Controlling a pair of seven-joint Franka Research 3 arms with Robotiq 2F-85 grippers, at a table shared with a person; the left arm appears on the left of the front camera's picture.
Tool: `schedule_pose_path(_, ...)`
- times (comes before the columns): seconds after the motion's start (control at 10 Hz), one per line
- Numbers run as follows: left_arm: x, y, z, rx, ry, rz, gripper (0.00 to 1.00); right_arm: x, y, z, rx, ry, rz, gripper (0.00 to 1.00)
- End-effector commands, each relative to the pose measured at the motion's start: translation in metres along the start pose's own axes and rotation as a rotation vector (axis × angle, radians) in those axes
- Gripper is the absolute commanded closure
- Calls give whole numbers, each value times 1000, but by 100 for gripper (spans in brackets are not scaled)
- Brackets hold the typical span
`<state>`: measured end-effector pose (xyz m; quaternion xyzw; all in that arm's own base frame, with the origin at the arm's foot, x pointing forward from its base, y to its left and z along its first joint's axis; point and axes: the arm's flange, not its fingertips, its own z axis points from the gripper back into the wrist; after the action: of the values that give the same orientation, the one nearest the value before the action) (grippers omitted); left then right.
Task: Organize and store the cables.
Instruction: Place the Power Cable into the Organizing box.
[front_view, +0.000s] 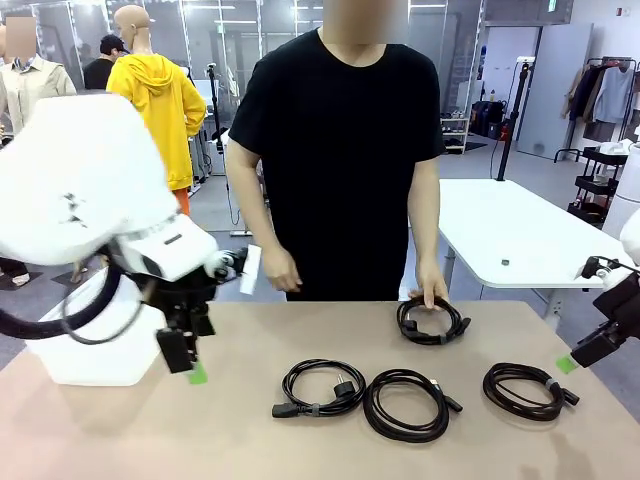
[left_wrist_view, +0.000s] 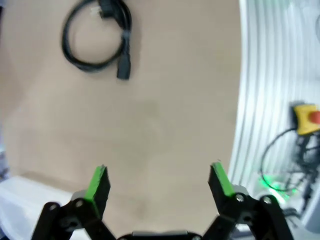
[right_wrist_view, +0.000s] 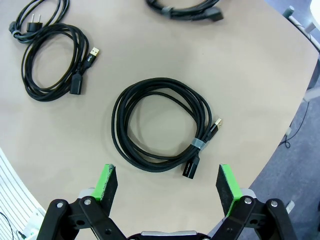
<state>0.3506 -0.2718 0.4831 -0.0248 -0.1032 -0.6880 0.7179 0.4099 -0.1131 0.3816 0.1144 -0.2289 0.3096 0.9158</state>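
Several black cables lie coiled on the tan table (front_view: 250, 440). Three form a near row: a coil with a plug (front_view: 318, 388), a middle coil (front_view: 405, 404) and a right coil (front_view: 526, 390). A farther coil (front_view: 432, 322) has the person's hand (front_view: 432, 293) resting on it. My left gripper (front_view: 190, 362) hangs open above the table's left part, its fingers (left_wrist_view: 99, 184) apart over bare tabletop, with one coil (left_wrist_view: 97, 37) farther off. At the right edge my right gripper (front_view: 585, 350) hovers open, and its wrist view shows its fingers (right_wrist_view: 106, 182) spread just short of the right coil (right_wrist_view: 162, 122).
A white bin (front_view: 100, 345) stands on the table's left side behind my left arm. A person in a black shirt stands at the far edge. The right wrist view shows three more coils (right_wrist_view: 52, 60) (right_wrist_view: 187, 10) and the table's rounded edge (right_wrist_view: 295, 105).
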Motion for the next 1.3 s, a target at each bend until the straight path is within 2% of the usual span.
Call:
schedule_pose_path(0.0, 38, 18, -18, 39, 53, 23, 0, 2, 1, -1, 1, -2, -26, 0)
schedule_pose_path(0.3, 88, 34, -59, 8, 99, 10, 0, 2, 1, -1, 1, -2, -26, 0)
schedule_pose_path(0.7, 125, 41, -105, 14, 144, -6, 0, 2, 1, -1, 1, -2, -26, 0)
schedule_pose_path(1.2, 151, 58, -157, -8, 161, -79, 0, 2, 1, -1, 1, -2, -26, 0)
